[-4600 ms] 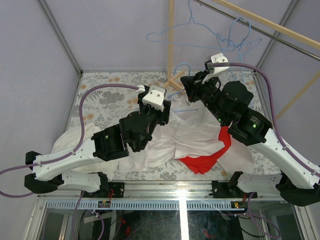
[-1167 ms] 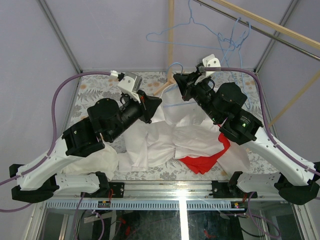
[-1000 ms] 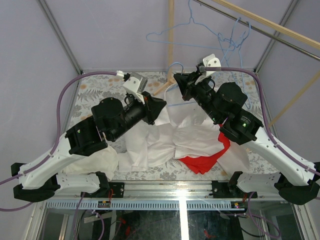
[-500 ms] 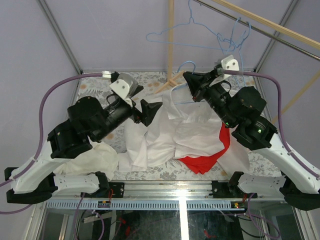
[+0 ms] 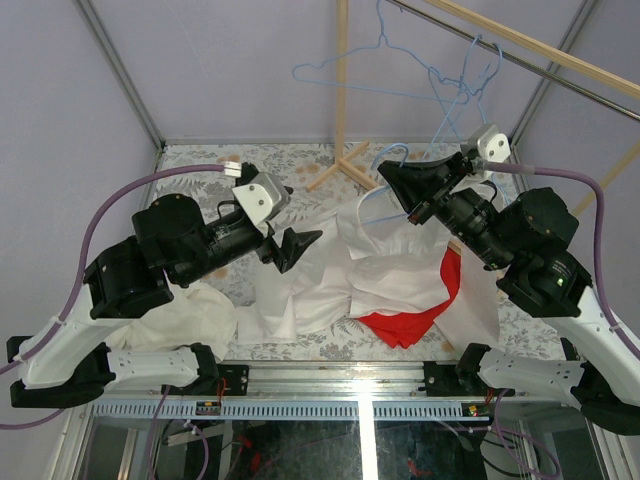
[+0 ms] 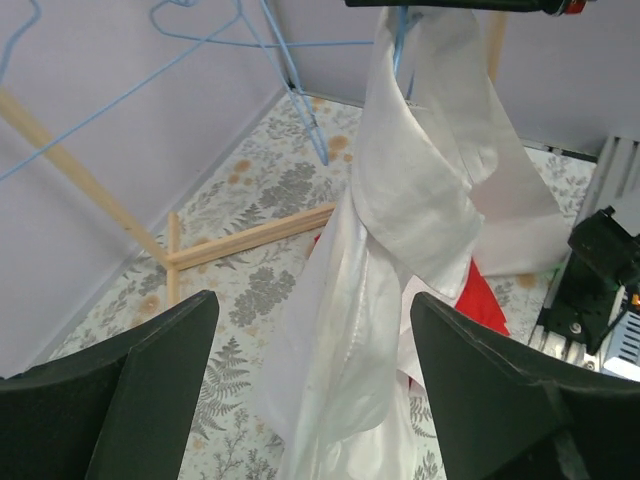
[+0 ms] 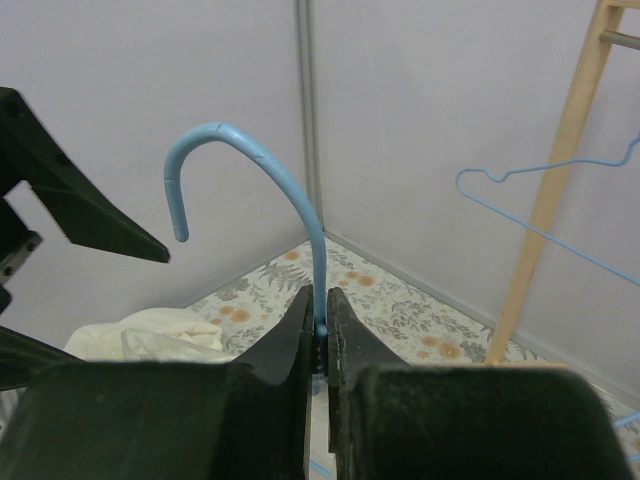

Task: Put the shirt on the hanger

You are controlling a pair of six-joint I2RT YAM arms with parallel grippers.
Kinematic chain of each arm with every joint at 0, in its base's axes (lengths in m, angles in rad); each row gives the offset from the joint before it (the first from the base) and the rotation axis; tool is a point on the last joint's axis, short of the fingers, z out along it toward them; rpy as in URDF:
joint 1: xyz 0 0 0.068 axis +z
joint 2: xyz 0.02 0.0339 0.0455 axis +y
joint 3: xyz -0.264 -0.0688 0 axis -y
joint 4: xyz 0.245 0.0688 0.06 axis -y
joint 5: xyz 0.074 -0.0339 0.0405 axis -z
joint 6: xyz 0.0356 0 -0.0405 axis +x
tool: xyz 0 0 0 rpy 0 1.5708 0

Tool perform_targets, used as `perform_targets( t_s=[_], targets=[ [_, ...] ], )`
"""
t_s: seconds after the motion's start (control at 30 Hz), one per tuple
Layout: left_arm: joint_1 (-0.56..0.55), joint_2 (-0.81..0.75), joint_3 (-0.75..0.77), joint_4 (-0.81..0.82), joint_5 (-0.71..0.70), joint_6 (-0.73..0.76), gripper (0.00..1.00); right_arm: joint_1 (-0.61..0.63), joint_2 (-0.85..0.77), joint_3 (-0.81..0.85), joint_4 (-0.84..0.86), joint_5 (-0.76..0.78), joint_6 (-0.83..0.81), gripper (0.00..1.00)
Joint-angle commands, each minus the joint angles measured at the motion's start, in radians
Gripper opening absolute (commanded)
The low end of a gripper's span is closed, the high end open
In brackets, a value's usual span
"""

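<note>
Top external view: left end effector (image 5: pixel 298 248) has let go of the shirt (image 5: pixel 385 240) within the last few seconds and drawn back to the left, its fingers now spread wide with nothing between them; before that it was closed up against the cloth beside the hanger (image 7: pixel 222 127). Right end effector (image 7: pixel 318 305) is pressed together on the blue hanger's stem just below the hook, and has carried it up and to the right. The shirt now hangs from the hanger alone, collar end bunched at the top, its lower part trailing onto the floral counter (image 5: pixel 200 200) over the red cloth (image 5: pixel 410 320); the off-white garment (image 5: pixel 190 310) lies apart at the left. The release suggests the draping is nearly done; whether both shoulders sit squarely on the wire cannot be told.
</note>
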Motion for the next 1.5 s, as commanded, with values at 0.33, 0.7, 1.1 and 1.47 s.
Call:
perform_targets(
  t_s=[0.33,0.7,1.1,1.47],
  targets=[
    [-0.006,0.058,-0.019,-0.059,0.141,0.021,0.66,0.001,-0.036,0.024,-0.011,-0.141,0.043,0.0],
    [-0.006,0.104,-0.026,-0.06,0.216,0.018,0.49,0.001,-0.035,0.03,-0.018,-0.12,0.101,0.0],
    [-0.009,0.065,-0.066,-0.036,0.196,0.007,0.0,0.001,-0.027,0.033,-0.032,-0.11,0.102,0.02],
    [-0.009,-0.068,-0.134,-0.022,0.185,-0.026,0.0,0.001,-0.076,0.05,-0.227,-0.282,-0.09,0.48]
  ],
)
